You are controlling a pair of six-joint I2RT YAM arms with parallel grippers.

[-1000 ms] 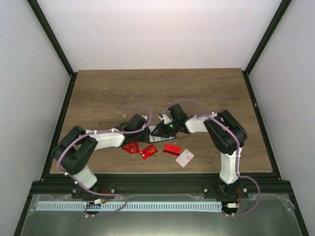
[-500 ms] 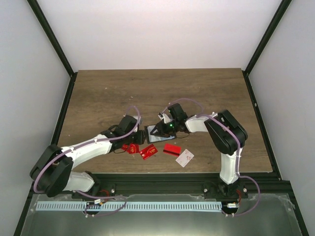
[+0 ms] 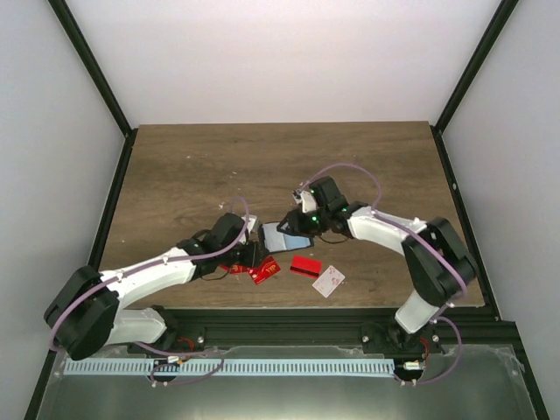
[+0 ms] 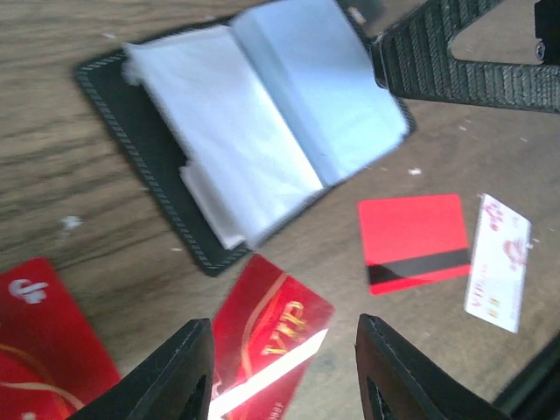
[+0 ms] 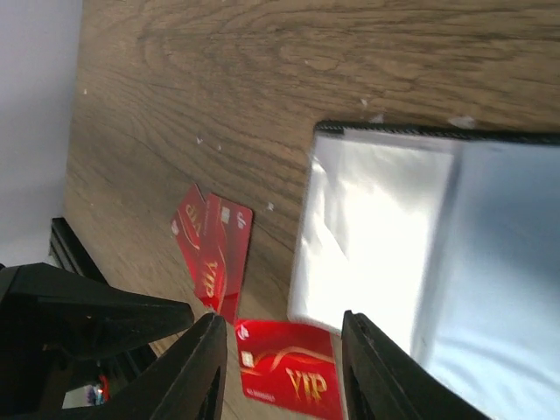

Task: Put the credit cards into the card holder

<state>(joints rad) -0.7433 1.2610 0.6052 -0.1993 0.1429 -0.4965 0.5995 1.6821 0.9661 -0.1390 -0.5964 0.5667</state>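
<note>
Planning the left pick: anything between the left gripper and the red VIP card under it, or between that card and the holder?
Nothing visible. The left gripper hangs open over the red VIP card, which lies flat and uncovered beside the open card holder. The right gripper is at the holder's far edge, off that path.

We counted one card holder (image 4: pixel 254 114), lying open on one wooden table (image 3: pixel 192 166). Of the credit cards we counted five in all. Four were red: two overlapping red cards (image 5: pixel 214 254) lay to the left of the card holder, one VIP card (image 4: pixel 271 324) with gold lettering lay just in front of it, and one striped red card (image 4: pixel 413 241) lay in front of it toward its right. One was a white card (image 4: pixel 497 262), beyond the striped one from the card holder. We also counted two arms, the left arm (image 3: pixel 157 271) and the right arm (image 3: pixel 385 229), one on each side of the card holder.
</note>
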